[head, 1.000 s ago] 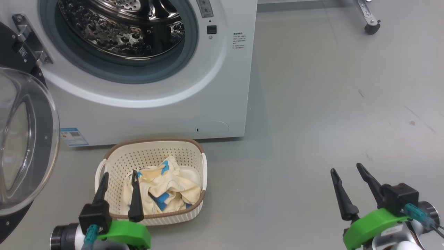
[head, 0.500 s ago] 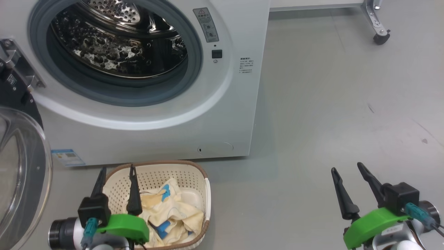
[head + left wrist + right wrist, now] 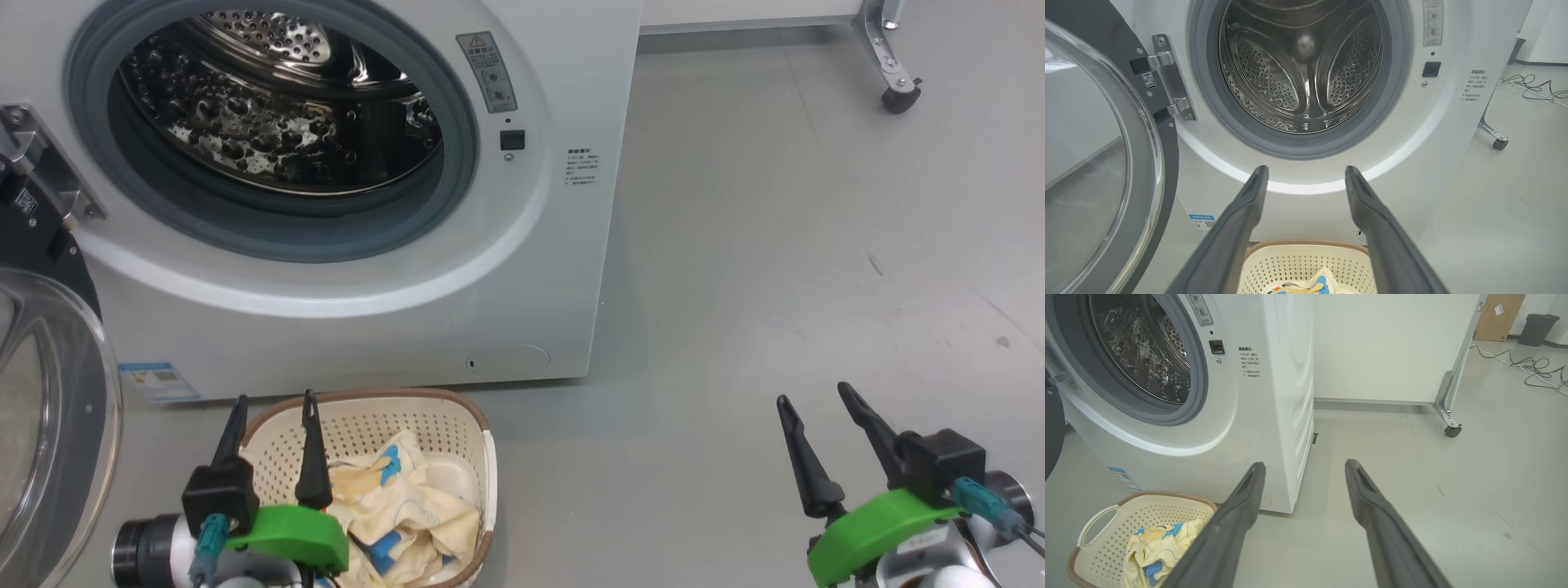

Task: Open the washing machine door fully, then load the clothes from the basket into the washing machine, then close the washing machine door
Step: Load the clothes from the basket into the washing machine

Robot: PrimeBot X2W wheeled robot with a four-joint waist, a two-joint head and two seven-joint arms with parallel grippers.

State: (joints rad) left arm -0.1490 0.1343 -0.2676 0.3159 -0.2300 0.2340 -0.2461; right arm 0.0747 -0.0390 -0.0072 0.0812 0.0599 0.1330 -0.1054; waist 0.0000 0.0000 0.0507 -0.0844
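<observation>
- Two grippers, both spread wide and empty: left gripper (image 3: 273, 396), right gripper (image 3: 814, 392).
- One heap, clothes (image 3: 404, 506), in basket (image 3: 457, 400): near, four o'clock from left gripper's tips in head view; I'd use the left arm.

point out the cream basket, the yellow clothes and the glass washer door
cream perforated plastic basket (image 3: 441, 426): head view, bare back wall
pale yellow clothes with blue patches (image 3: 408, 514): head view, middle of heap
round black-rimmed glass washing machine door (image 3: 1094, 163): left wrist view, clear glass bowl
</observation>
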